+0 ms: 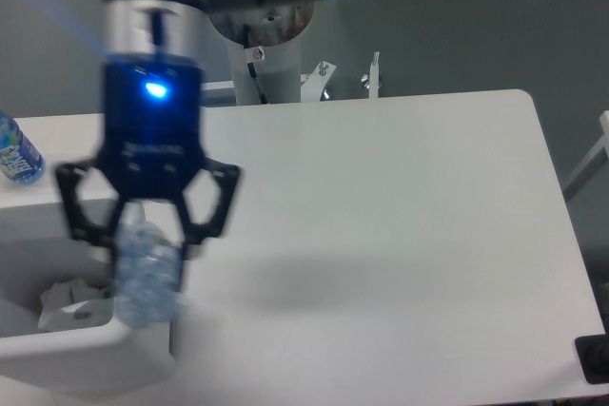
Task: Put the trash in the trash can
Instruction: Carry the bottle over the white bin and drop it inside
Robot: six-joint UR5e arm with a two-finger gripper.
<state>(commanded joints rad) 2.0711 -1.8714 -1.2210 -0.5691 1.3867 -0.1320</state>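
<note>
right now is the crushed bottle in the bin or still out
Not in yet. The crushed bottle hangs roughly upright from the hand over the right rim of the bin; the wrapper already lies inside.

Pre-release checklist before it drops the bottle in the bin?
1. Crushed bottle between the fingers of the gripper: ok, though the picture is motion-blurred.
2. Bottle above the bin opening: not ok; it hangs over the right rim, not clearly inside.
3. Bin has room: ok; only the crumpled wrapper shows inside.
4. Gripper clear of the bin rim: cannot tell from this single view.
5. Blue-labelled water bottle out of the way: ok; far left edge.
</note>
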